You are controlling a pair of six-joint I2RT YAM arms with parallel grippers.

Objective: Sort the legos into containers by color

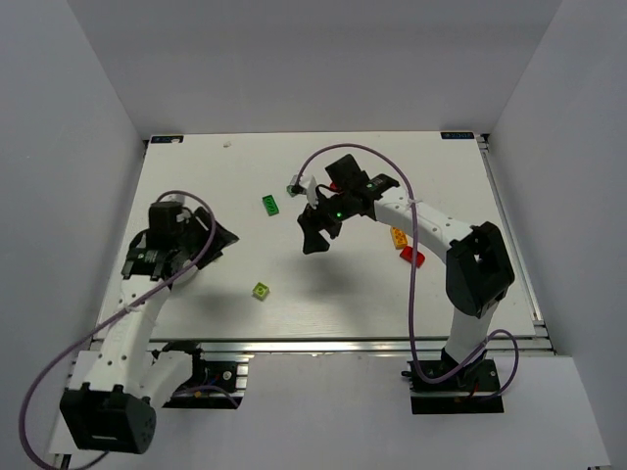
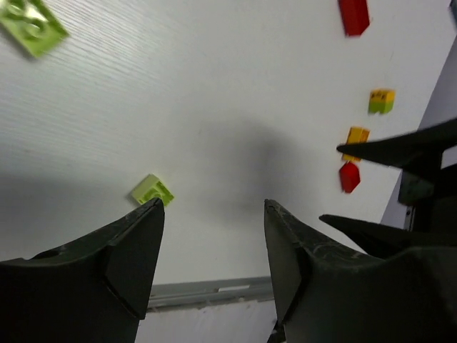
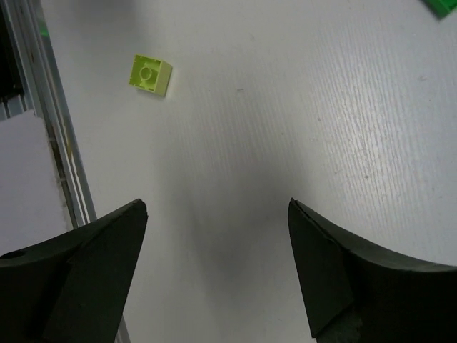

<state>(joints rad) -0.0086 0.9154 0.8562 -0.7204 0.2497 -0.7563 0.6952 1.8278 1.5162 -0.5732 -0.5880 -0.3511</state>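
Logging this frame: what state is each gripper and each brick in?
left gripper, fingers open, holding nothing.
right gripper, fingers open, holding nothing.
lime brick, loose on the table.
dark green brick, loose on the table.
orange brick, loose on the table.
red brick, loose on the table.

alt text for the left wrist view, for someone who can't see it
The left tool hangs open and empty over the white table, a lime brick close in front of it. A red brick, an orange brick and a yellow-on-green brick lie farther off at the picture's right.
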